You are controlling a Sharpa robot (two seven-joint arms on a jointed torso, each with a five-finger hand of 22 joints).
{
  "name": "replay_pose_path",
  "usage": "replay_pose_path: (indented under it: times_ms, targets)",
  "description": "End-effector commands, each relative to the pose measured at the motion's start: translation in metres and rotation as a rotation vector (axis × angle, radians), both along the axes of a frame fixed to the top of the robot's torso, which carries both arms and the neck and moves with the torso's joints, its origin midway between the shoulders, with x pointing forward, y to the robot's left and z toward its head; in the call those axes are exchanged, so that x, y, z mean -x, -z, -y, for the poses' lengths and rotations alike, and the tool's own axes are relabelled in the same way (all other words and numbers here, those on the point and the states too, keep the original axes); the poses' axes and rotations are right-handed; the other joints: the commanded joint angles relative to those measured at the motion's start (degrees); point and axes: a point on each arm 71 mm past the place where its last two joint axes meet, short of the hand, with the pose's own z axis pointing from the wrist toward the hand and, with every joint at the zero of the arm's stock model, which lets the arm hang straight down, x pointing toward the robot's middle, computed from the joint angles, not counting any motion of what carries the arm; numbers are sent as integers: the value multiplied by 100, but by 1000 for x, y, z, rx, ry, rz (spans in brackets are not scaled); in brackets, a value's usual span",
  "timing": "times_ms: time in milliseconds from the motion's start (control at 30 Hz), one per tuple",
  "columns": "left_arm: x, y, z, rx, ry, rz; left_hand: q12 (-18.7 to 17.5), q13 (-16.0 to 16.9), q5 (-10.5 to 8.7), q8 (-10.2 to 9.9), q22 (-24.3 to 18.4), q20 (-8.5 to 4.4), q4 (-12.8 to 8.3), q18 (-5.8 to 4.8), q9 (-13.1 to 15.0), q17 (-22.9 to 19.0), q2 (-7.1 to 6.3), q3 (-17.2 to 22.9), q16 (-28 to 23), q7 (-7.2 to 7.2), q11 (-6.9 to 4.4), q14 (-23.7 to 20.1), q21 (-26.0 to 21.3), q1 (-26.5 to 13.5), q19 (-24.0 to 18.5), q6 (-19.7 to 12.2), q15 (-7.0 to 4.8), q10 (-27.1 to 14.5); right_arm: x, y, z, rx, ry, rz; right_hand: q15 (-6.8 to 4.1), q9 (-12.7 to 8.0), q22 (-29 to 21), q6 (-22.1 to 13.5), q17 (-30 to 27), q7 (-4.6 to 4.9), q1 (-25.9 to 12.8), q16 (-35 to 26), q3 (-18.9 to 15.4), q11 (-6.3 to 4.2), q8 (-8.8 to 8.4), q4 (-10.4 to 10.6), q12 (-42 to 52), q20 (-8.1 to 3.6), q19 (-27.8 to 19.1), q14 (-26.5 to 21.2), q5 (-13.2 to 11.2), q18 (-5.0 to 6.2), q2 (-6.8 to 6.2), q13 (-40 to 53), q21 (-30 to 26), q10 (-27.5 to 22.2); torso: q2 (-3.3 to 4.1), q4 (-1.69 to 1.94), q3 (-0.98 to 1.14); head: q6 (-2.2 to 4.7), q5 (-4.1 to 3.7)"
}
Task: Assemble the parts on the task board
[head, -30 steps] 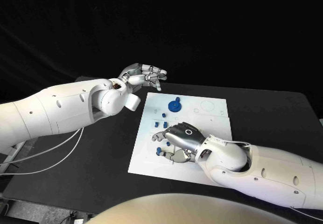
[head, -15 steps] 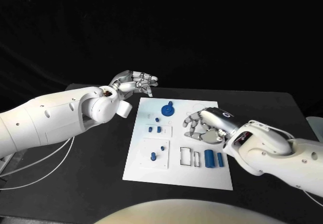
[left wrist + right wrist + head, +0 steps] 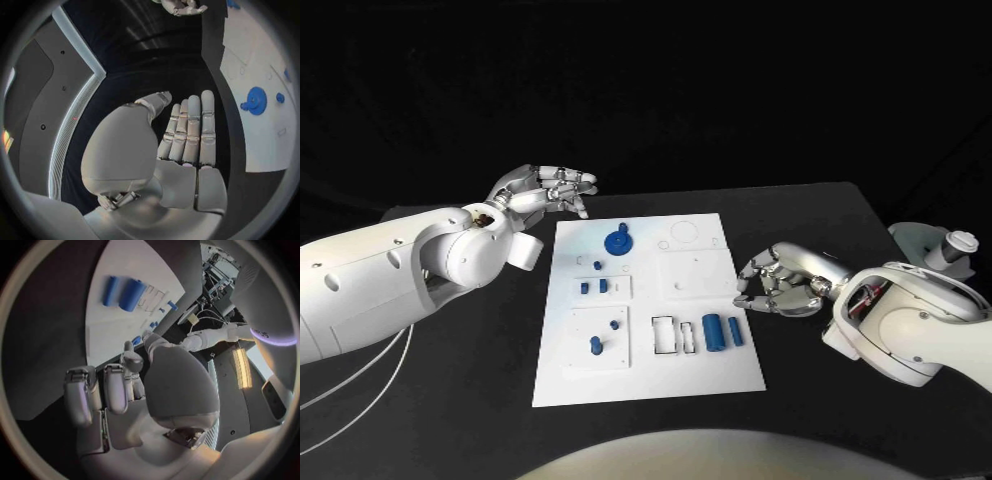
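The task board (image 3: 653, 345) lies mid-bench. A blue gear (image 3: 616, 241) sits at its 11 o'clock, small blue pegs (image 3: 593, 286) at 9 o'clock, and two blue cylinders (image 3: 723, 331) loose at 4 o'clock beside empty slots; assembly appears barely begun. The right hand (image 3: 779, 284) hovers off the board's 3 o'clock edge, fingers curled on nothing. The left hand (image 3: 548, 190) waits beyond 11 o'clock, holding nothing; the head view shows its fingers (image 3: 190, 127) partly curled.

task board (image 3: 668, 370) mid-table, left hand (image 3: 542, 190) behind-left, right hand (image 3: 783, 281) beside right edge
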Motion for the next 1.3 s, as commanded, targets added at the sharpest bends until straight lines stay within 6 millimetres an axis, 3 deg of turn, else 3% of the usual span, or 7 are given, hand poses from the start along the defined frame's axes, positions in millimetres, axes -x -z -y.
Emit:
replay_pose_path:
  times_ms: [33, 133, 233, 400, 967, 1300]
  targets:
    - [1, -1, 2, 18, 10, 5, -10, -9, -8, 31, -9, 10, 25, 71, -6, -5, 58, -4, -29, -4, -6, -20, -23, -8, 30, -37, 37, -39, 5, 3, 1, 87, 29, 16, -27, 13, 1440, -50, 42, -10, -92, 35, -37, -3, 20, 33, 80, -14, 542, 349, -46, -46, -6, 115, 30, 55, -22, -54, -5, -28, -77]
    - [1, -1, 2, 19, 11, 4, -10, -9, -8, 31, -9, 10, 25, 71, -6, -5, 58, -4, -29, -4, -6, -20, -23, -8, 30, -37, 37, -39, 13, 10, -3, 126, 33, 12, -23, 37, 1498, -50, 296, -17, -319, 174, -158, -4, 20, 43, 448, -11, 592, 392, -52, -75, -24, 570, 148, 240, -27, -63, -6, -70, -66]
    - [2, -1, 2, 19, 11, 4, -10, -9, -8, 31, -9, 10, 25, 71, -6, -5, 58, -4, -29, -4, -6, -20, -23, -8, 30, -37, 37, -39, 19, 18, -10, 146, 33, -2, -28, 75, 1506, -44, 452, -28, -489, 265, -317, -11, 26, 34, 757, -12, 600, 411, 142, -79, -23, 972, 164, 379, -29, -63, -14, -90, -62]
    - [2, -1, 2, 19, 11, 4, -8, -8, -8, 33, -11, 11, 29, 71, -6, -5, 60, -5, -29, -4, -6, -20, -26, -12, 31, -36, 38, -39, 25, 32, -20, 162, 28, -12, -29, 97, 1506, -39, 506, -34, -556, 298, -416, -14, 30, 42, 918, -13, 600, 415, 175, -79, -13, 1182, 164, 454, -23, -53, -14, -117, -35]
    - [3, -1, -1, 18, 11, 0, -5, -9, -7, 37, -16, 12, 37, 71, -6, -4, 64, -8, -28, -3, -5, -20, -32, -19, 33, -38, 38, -40, 21, 50, -40, 173, 28, 21, -31, 150, 1506, -19, 530, -45, -768, 319, -694, -18, 45, 57, 976, -14, 600, 409, 234, -79, 75, 1335, 164, 454, 7, -45, -12, -108, 7]
    - [4, -1, -1, 19, 15, -3, -5, -9, -7, 37, -16, 12, 37, 71, -6, -4, 64, -8, -28, -3, -5, -20, -32, -19, 33, -38, 38, -40, 19, 62, -50, 212, 1, -2, -29, 200, 1506, -17, 561, -48, -979, 338, -1044, -19, 53, 57, 948, -11, 600, 410, 297, -79, 174, 1404, 164, 434, 14, -43, -11, -129, 40]
